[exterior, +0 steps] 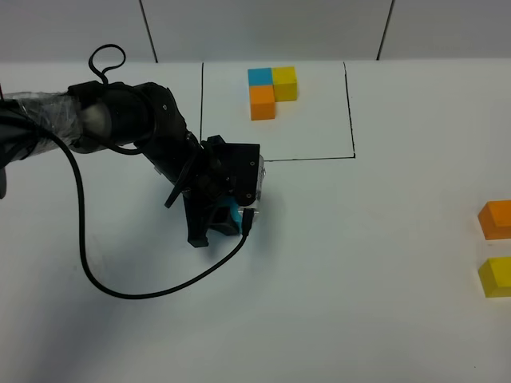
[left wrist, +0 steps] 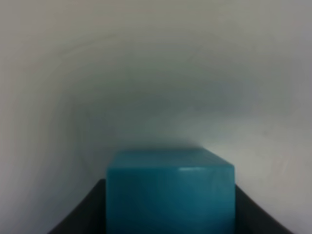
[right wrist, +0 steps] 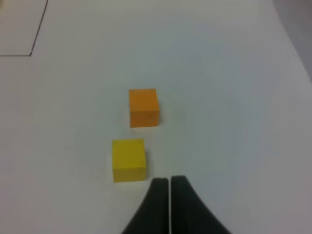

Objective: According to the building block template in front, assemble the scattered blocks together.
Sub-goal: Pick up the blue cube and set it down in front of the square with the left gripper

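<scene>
While the blue cube [left wrist: 170,195] is gripped between the jaws of the left claw [exterior: 222,227], near the lower left corner of the black-lined rectangle [exterior: 311,158], the right claw [right wrist: 169,184] is seen clenched on nothing. The orange cube [exterior: 497,219] and yellow cube [exterior: 497,277] are set close together, apart, at the desk's [exterior: 359,279] right edge. The template [exterior: 271,92] is placed inside the rectangle.
</scene>
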Robot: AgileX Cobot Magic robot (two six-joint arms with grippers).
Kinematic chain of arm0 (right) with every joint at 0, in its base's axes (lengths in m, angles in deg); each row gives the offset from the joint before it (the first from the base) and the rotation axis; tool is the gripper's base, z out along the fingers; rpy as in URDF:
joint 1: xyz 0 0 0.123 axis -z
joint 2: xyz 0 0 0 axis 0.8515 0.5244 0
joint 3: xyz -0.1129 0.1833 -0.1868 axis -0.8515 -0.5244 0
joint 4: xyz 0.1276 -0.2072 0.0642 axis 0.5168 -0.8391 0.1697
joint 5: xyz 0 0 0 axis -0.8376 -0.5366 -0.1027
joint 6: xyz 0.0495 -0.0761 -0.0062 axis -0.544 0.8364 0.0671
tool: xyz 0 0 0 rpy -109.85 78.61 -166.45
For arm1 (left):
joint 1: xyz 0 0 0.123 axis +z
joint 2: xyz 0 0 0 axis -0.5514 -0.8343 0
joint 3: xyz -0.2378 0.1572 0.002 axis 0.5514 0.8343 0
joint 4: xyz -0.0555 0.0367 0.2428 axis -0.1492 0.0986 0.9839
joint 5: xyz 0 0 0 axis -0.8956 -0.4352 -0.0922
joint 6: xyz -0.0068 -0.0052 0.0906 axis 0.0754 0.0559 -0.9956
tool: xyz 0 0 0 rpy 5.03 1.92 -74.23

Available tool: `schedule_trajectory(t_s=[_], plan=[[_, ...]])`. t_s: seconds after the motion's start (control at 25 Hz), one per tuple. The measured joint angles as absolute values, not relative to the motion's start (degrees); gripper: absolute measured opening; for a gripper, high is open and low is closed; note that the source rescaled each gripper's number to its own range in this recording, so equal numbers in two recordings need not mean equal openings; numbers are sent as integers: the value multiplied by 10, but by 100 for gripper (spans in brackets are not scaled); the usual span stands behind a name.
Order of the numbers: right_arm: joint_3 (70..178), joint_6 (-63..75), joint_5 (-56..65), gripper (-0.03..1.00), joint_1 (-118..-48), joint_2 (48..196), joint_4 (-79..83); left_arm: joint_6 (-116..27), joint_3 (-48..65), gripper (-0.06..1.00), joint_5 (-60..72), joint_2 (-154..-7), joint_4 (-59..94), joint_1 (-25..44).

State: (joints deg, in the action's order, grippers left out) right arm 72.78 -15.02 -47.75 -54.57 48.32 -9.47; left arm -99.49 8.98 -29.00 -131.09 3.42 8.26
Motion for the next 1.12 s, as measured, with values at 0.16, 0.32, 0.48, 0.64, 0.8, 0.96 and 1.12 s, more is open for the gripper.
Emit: schedule_trajectory(t_s=[0.16,0.32,0.48,0.64,0.8,0.96,1.12], plan=[[728,-150,-478,1,-546,483,-95,-993,87,54,-294,-1315,32,83],[728,-150,-478,1,-546,483,-95,-993,87,54,-294,-1315,32,83],[728,-150,-478,1,-546,483,-95,-989,87,54,-296,-1316,24,83],[728,-150,-478,1,-546,483,-95,-978,87,54,-296,-1316,21,83],[728,-150,-478,1,-546,483,-95,-976,87,54,-299,-1316,20,83],[728,-150,-478,1,-546,483,-95,-973,87,54,-302,-1316,20,83],[728,-150,-478,1,-546,483,-95,-958,87,54,-302,-1316,22,82]])
